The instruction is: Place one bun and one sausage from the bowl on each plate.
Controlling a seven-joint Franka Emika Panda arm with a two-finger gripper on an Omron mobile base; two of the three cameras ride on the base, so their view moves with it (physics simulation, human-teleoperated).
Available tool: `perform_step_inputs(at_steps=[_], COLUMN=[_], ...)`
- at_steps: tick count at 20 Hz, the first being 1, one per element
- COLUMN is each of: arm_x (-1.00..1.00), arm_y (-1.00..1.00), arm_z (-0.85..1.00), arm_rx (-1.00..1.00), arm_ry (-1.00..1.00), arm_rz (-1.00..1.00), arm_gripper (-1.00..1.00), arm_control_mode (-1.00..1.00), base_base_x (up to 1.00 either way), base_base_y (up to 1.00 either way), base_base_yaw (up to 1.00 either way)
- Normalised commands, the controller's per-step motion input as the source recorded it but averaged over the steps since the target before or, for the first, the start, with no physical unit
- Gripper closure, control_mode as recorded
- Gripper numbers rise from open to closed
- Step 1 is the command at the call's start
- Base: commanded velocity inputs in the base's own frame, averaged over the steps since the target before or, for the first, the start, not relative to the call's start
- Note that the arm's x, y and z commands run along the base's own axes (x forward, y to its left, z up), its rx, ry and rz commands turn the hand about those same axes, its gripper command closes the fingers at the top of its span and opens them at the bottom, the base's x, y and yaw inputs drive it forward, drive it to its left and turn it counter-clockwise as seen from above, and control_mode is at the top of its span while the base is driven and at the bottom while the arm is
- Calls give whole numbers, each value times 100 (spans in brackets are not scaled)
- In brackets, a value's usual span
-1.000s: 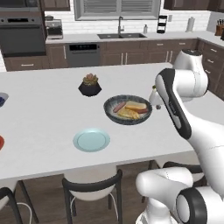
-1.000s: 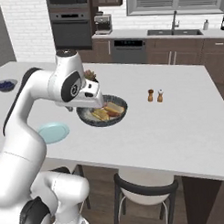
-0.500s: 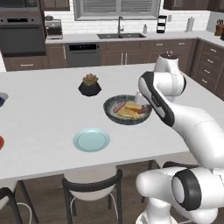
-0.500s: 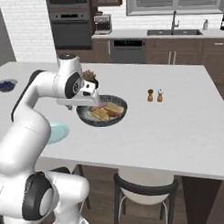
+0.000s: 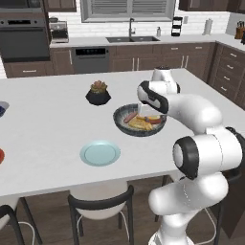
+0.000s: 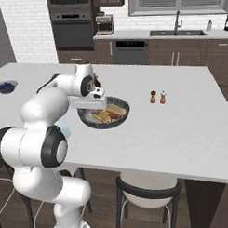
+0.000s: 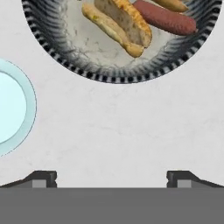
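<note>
The bowl [image 5: 139,120] sits near the middle of the white bench [image 5: 43,129], dark and ribbed outside, pale and speckled inside. In it lie buns [image 7: 117,25] and a reddish sausage [image 7: 164,19]; in the hand view a split bun lies slantwise with the sausage just beside it, and another browned piece shows at the top edge, too cut off to name. In the right base view the food [image 6: 108,114] shows as pale yellow and brown pieces, tightly bunched.

The teal plate [image 5: 100,153] lies on the bench near the bowl, towards the bench's front edge, apart from the bowl and bare. In the hand view its rim [image 7: 27,105] curves in from the left, with a strip of bench between it and the bowl. A sliver of the orange-rimmed plate [image 5: 1,156] shows at the far left edge of the left base view, well apart from the bowl.

The gripper [image 7: 111,176] hangs above the bench just beside the bowl's rim, jaws spread wide and holding nothing; its two dark tips stand far apart over bare bench.

Behind the bowl stands a black pot [image 5: 98,94] with a plant. A shaker pair [image 6: 157,97] stands off to the bowl's right. A small bowl of berries [image 6: 5,86] rests at the bench's far left corner.
</note>
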Motion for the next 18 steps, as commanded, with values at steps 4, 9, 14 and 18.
perform_step_inputs(at_steps=[4,9,14,18], arm_x=[84,57,16,63], arm_y=[-12,0,0,-5], arm_z=[-60,-46,-49,-32], arm_rx=[-3,-3,-6,0], arm_ry=[11,12,9,0], arm_rz=[0,0,0,0], arm_gripper=[-100,-100,-100,-100], arm_control_mode=[-100,-100,-100,-100], base_base_x=[0,0,0,0], base_base_y=[0,0,0,0], base_base_yaw=[0,0,0,0])
